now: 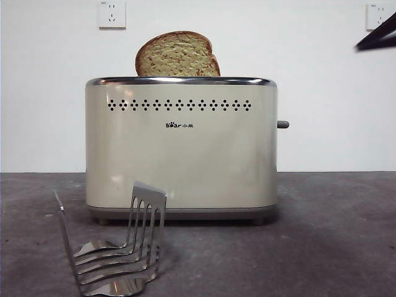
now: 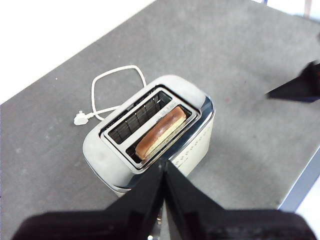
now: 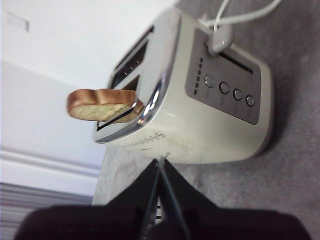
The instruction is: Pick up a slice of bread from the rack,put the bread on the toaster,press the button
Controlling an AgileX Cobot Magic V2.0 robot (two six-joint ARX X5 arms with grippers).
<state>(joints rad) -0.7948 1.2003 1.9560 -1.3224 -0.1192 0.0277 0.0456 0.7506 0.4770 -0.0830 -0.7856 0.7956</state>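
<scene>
Bread slice [image 1: 177,55] stood high in the toaster [image 1: 180,148] because the button [image 1: 283,124] was not pressed; right gripper [image 3: 160,167] and left gripper [image 2: 163,170] had jaws together.

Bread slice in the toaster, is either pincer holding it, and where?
Neither. The bread slice stands free in the toaster slot; both pincers are shut on nothing.
</scene>
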